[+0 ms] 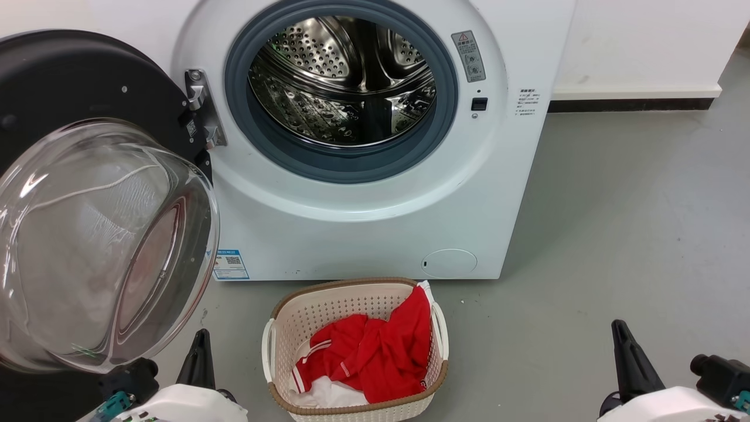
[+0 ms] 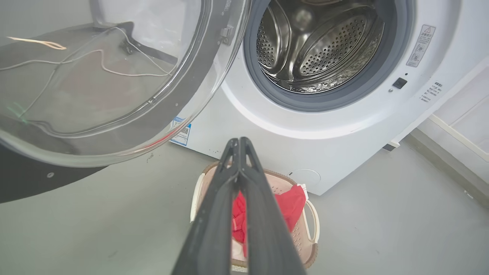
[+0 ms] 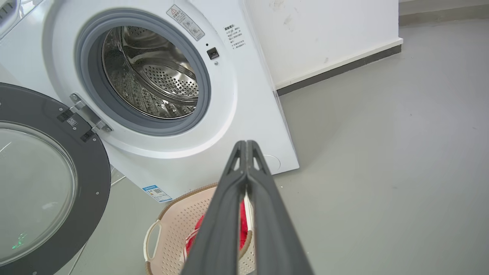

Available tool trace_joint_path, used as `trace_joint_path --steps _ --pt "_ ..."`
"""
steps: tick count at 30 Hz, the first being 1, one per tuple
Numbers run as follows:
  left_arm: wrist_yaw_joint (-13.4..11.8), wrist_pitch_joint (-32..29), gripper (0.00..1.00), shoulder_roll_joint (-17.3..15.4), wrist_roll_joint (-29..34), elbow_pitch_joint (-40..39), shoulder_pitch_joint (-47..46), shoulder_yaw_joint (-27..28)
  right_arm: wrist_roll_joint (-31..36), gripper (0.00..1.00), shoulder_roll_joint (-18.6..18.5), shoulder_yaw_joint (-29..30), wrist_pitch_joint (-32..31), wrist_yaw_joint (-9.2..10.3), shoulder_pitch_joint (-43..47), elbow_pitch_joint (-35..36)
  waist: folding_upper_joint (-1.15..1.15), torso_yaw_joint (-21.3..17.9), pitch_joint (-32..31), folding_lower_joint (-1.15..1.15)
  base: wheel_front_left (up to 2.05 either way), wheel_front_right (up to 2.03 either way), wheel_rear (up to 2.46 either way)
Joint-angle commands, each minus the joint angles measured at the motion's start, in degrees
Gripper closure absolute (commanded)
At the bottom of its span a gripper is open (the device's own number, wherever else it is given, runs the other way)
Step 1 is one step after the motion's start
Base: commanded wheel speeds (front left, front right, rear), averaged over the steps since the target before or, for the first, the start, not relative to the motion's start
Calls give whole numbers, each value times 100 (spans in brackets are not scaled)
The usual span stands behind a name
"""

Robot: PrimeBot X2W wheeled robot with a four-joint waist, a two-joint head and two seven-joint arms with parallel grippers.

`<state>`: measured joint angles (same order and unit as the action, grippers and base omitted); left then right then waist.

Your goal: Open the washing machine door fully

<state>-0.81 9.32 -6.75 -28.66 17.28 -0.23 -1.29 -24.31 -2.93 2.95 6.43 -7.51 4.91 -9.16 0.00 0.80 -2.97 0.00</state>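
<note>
Because the washing machine door [image 1: 105, 234] is standing swung wide on its hinge [image 1: 202, 108] at the left of the washing machine [image 1: 363, 234], leaving the drum [image 1: 343, 82] bare, the opening is looking done or nearly so. Left claw [image 2: 239, 140] and right claw [image 3: 246, 143] are hovering low either side of the laundry basket [image 1: 293, 316], each pinched shut on nothing, apparently to give the door room.

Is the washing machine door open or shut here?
Open. The washing machine door hangs swung out leftward on its hinge, and the grey rubber ring and steel drum are fully exposed.
</note>
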Motion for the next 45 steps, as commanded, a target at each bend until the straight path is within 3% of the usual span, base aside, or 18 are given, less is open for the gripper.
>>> trace_joint_path --steps 1,45 --pt "49 -53 100 -12 -281 -114 -188 58 -312 100 0 26 -56 1 -201 57 0 -2 6 0 0 0 0" --pt "476 -873 100 201 -3523 -238 -444 451 -3771 100 3 206 -719 1 -711 -230 0 -34 134 0 0 0 0"
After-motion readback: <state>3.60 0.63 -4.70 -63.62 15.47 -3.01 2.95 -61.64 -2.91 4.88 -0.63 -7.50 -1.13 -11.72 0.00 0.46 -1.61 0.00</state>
